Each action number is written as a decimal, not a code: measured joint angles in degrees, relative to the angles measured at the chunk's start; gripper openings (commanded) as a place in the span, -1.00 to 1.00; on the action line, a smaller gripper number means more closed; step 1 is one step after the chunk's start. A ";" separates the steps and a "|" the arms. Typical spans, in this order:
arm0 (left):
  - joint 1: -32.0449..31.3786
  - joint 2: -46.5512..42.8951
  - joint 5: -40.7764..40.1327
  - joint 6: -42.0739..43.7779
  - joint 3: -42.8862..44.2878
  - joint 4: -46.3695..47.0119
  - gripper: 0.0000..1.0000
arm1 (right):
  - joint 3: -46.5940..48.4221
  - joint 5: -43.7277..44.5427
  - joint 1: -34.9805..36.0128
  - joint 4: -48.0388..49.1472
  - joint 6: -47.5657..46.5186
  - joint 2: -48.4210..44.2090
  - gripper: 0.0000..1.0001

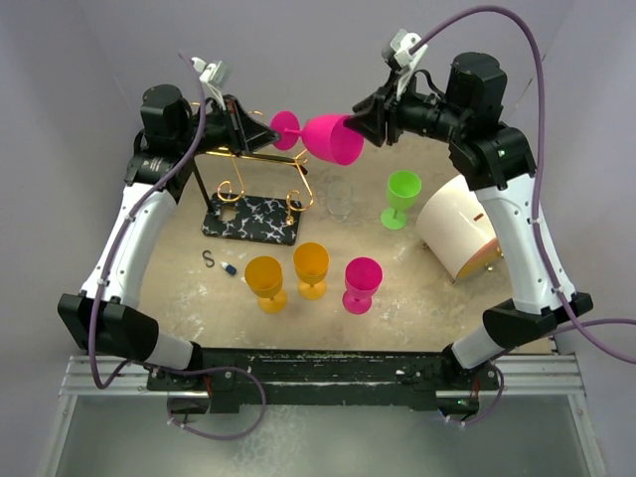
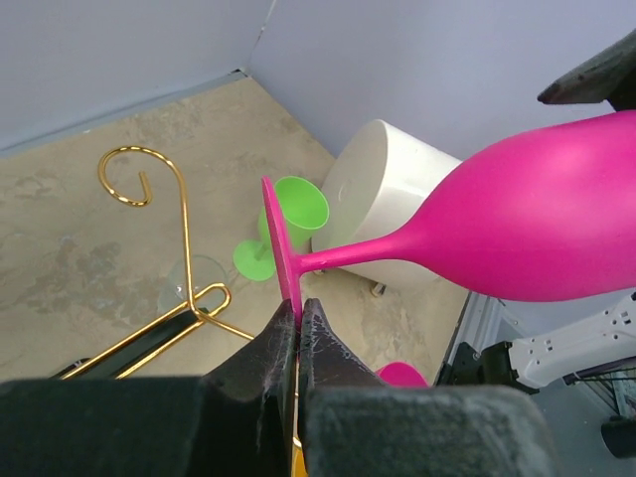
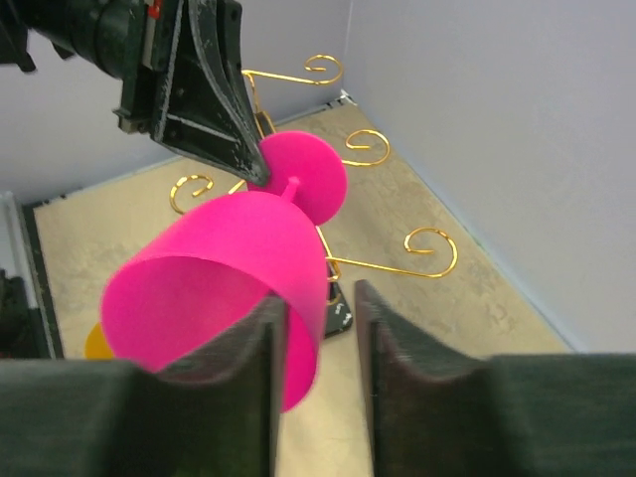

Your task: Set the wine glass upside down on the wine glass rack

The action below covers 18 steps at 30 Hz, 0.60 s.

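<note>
A pink wine glass (image 1: 333, 137) hangs on its side in the air above the back of the table, bowl toward the right. My left gripper (image 1: 268, 129) is shut on the rim of its round foot (image 2: 281, 248). My right gripper (image 1: 363, 121) is open at the bowl's mouth: one finger (image 3: 234, 348) sits inside the bowl (image 3: 229, 268), the other stands apart from the wall. The wine glass rack (image 1: 253, 217), gold wire with spiral curls (image 3: 432, 268) on a black marbled base, stands below the glass and the left gripper.
On the table stand a green glass (image 1: 402, 189), two orange glasses (image 1: 266, 278) (image 1: 311, 264), another pink glass (image 1: 362, 280) and a clear glass (image 1: 340, 199). A white cylinder (image 1: 455, 224) lies at the right. A small S-hook (image 1: 208, 258) lies left of the orange glasses.
</note>
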 measured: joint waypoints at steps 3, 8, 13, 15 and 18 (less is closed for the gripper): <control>1.22 -0.68 0.04 -0.46 -0.57 0.02 -1.00 | -0.52 1.07 0.02 -0.04 -0.46 -0.17 0.23; 7.21 -3.08 1.20 -2.97 -1.99 0.00 -1.00 | -3.67 4.20 0.02 -0.83 -2.29 -2.82 0.71; 11.74 -4.92 -2.80 0.09 0.81 -5.42 -1.00 | -5.03 6.47 -0.28 -2.14 -5.01 -6.25 0.78; 12.87 -5.14 -6.60 2.84 4.48 -9.70 -1.00 | -6.03 6.93 -1.03 -2.14 -5.86 -8.13 0.78; 14.97 -5.25 -14.32 8.72 11.58 -15.63 -1.00 | -8.04 6.80 -3.58 -2.08 -6.43 -10.93 0.78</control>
